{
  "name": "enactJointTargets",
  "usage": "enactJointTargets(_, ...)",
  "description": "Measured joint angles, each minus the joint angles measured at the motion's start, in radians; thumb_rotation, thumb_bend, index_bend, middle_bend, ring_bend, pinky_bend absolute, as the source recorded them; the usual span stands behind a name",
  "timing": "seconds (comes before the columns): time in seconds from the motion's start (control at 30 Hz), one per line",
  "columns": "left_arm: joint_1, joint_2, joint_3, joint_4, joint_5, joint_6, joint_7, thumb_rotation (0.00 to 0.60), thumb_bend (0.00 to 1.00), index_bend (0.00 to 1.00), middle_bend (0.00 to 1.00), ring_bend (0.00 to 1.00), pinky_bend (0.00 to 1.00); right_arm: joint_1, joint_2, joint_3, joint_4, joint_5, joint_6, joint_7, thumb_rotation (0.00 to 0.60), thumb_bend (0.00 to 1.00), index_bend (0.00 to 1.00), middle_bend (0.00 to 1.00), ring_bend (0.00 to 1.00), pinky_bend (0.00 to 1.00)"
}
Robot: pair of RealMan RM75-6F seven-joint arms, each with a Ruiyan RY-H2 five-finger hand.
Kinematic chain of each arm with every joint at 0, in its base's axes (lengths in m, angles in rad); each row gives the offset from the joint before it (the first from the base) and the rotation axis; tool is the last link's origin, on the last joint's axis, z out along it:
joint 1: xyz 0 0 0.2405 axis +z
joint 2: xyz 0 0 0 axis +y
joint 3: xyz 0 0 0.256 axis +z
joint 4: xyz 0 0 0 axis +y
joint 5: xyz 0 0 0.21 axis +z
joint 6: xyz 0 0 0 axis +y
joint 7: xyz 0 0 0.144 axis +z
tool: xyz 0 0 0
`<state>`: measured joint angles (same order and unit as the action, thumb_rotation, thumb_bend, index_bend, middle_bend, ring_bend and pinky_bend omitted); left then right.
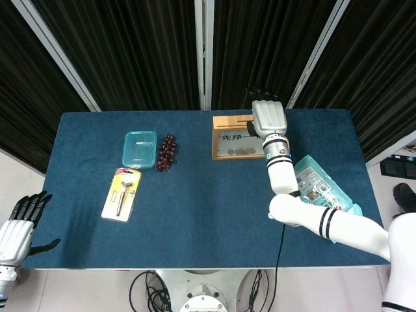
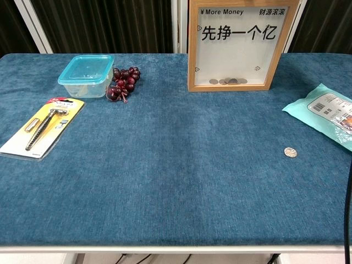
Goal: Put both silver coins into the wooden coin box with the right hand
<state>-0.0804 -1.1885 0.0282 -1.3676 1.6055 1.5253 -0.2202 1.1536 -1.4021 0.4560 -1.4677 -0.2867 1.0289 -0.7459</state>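
Right robot hand [image 1: 268, 117] is up over the back right corner of the coin box [image 1: 234, 137], back of the hand to the head camera, fingers pointing away past the box's top edge. Cannot tell from here how far the fingers are closed or whether a coin is pinched; the chest view does not show the hand at all.

Box stands upright at the far edge of the tabletop [image 2: 176, 181]. Several coins lie heaped along the bottom behind its clear front.

One silver coin [image 2: 290, 152] lies flat on the cloth, near the right edge, just beside the teal packet [image 2: 327, 113] and well apart from the box.

Left robot hand [image 1: 19, 227] hangs off the near left corner, fingers spread, holding nothing.

Judgement: the step in hand is the drop at the slot for the first coin, either being made or just made. One coin is left to fetch. The next move calls for bringing the right arm back and down to the loose coin. It lies flat on soft cloth, so pinching its edge will be fiddly, and the packet crowds one side.

Elsewhere: plastic tub, grapes, carded tool, all on the left.
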Motion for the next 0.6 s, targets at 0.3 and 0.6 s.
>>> enactJointTargets(0.3,-0.001,0.007,-0.003,-0.017,-0.003,-0.003,0.015,0.600,0.03,0.00,0.00,0.00,0.00,-0.146,0.130,-0.038,-0.268,-0.318,0.111,0.141,0.600,0.37,0.00,0.00,0.00,0.00)
enactJointTargets(0.6,-0.007,-0.004,-0.008,-0.027,-0.013,-0.018,0.042,0.600,0.03,0.00,0.00,0.00,0.00,-0.407,0.232,-0.250,-0.421,-0.869,0.319,0.291,0.600,0.37,0.00,0.00,0.00,0.00)
